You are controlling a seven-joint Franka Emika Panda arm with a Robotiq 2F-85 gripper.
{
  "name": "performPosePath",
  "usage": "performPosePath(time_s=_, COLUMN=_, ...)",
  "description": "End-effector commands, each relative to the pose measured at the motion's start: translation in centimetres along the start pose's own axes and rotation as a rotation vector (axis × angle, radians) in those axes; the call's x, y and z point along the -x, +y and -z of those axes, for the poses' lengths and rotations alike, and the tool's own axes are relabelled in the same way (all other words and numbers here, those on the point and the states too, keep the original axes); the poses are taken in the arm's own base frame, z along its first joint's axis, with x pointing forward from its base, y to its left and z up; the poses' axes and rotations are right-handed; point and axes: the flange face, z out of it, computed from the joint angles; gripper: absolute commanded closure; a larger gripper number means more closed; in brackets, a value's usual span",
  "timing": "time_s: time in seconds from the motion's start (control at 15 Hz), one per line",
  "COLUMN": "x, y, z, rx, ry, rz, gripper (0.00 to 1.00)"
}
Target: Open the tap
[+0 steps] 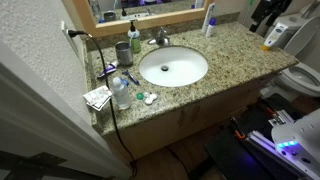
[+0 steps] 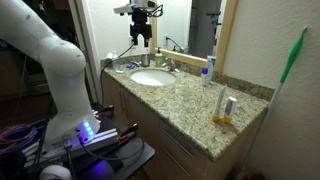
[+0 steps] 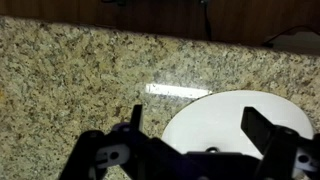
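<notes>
Tap (image 1: 160,38): at the back rim of the white basin (image 1: 172,67), close under the mirror, on the granite counter (image 1: 235,48). Lever's long axis too small to judge. My fingers (image 3: 262,125) were spread wide, holding nothing, high over the counter at the basin's edge. The tap lay lower and off toward the basin side, outside the wrist view. Green soap bottle (image 1: 134,38) stood just beside it. Labels: none legible.
</notes>
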Motion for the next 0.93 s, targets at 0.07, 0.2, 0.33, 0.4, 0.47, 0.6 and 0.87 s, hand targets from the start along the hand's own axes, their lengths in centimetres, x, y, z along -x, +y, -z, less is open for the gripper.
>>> performPosePath(time_s=0.07, x=0.0, y=0.0, z=0.1, rx=0.0, ry=-0.001, rz=0.0, gripper=0.0)
performPosePath(time_s=0.2, x=0.0, y=0.0, z=0.1, rx=0.0, ry=-0.001, rz=0.0, gripper=0.0)
performPosePath(time_s=0.33, x=0.0, y=0.0, z=0.1, rx=0.0, ry=-0.001, rz=0.0, gripper=0.0)
performPosePath(time_s=0.4, x=0.0, y=0.0, z=0.1, rx=0.0, ry=-0.001, rz=0.0, gripper=0.0)
performPosePath(time_s=0.47, x=0.0, y=0.0, z=0.1, rx=0.0, ry=-0.001, rz=0.0, gripper=0.0)
performPosePath(time_s=0.6, x=0.0, y=0.0, z=0.1, rx=0.0, ry=-0.001, rz=0.0, gripper=0.0)
performPosePath(time_s=0.87, x=-2.2, y=-0.3, z=0.4, rx=-0.009, ry=-0.007, rz=-0.023, gripper=0.0)
